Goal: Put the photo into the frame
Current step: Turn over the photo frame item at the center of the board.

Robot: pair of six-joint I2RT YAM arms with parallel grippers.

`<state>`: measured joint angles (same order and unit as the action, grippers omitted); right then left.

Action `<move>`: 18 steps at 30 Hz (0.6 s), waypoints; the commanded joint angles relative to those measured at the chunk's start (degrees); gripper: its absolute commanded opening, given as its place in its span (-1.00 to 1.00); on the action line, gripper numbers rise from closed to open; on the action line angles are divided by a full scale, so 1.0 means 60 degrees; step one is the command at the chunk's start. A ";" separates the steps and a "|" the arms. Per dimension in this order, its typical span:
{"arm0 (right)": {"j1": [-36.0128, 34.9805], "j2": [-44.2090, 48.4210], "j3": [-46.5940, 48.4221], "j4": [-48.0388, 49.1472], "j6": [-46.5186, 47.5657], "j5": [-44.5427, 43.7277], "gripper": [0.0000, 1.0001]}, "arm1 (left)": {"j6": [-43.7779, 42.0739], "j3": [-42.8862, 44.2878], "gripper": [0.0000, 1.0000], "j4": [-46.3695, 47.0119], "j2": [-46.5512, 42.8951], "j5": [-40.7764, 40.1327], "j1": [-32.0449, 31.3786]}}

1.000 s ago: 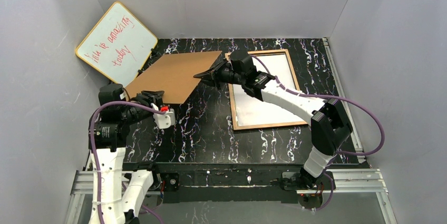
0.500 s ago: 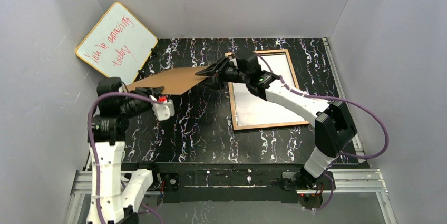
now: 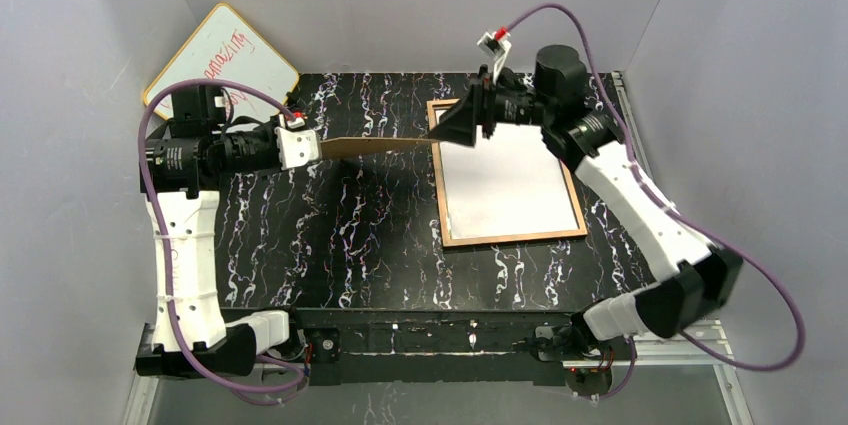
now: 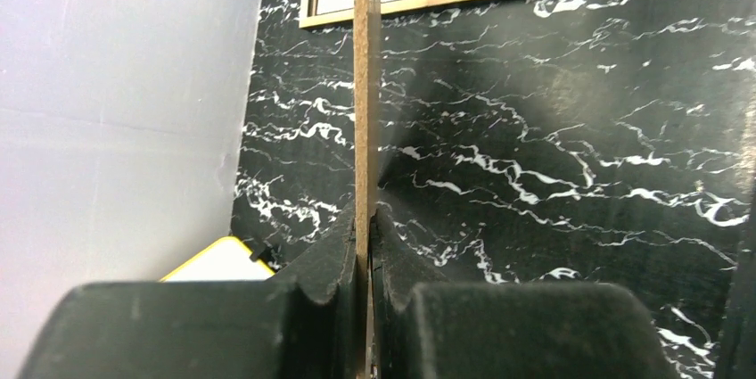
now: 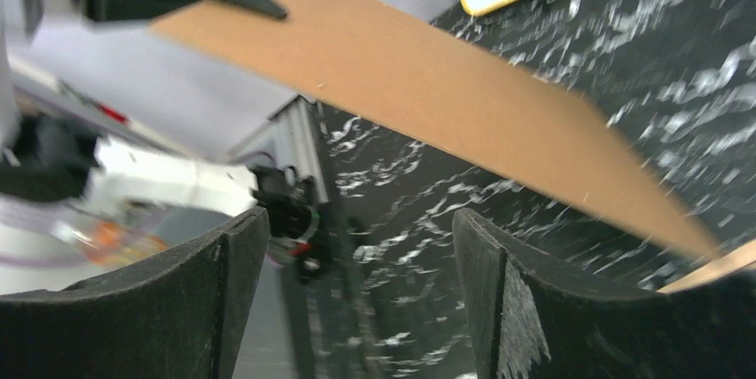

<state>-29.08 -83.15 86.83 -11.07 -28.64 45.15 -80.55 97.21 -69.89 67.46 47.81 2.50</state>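
Hardboard first: the left gripper (image 4: pixel 364 223) is clamped tight on one edge of the brown backing panel (image 4: pixel 365 85) and holds it clear of the desk (image 3: pixel 350 235). The right gripper (image 5: pixel 355 227) has its jaws wide apart and grips nothing, just beside the panel's far end. Beyond that, the frame (image 3: pixel 510 239) lies flat on the right half of the desk, wood-coloured back up. White fills its opening. I judge this to be the photo (image 3: pixel 505 180) lying face down, so the insert looks done. Left to do, by my reading: lay the panel over it and close up. The whiteboard (image 3: pixel 240 57) at far left carries red writing, partly hidden by my left arm but with "amazing" still readable. No brands seen.
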 commanded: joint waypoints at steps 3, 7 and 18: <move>-0.0243 0.1175 -0.1138 0.1167 0.5361 0.0883 0.76 | -0.0467 0.0911 -1.00 -0.1434 0.0175 0.1014 -0.0048; -0.0989 0.0824 -0.1248 0.1172 0.6607 0.0784 0.72 | -0.0615 0.0893 -1.00 -0.1570 0.0098 0.0958 -0.0104; -0.2771 -0.0089 -0.1177 0.1356 0.9500 -0.1308 0.77 | -0.0812 0.0947 -1.00 -0.1631 0.0146 0.0888 -0.0164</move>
<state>-44.53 -82.76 78.83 -6.46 20.32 41.91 -84.44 101.01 -78.50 69.06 50.17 1.76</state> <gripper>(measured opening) 0.887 0.026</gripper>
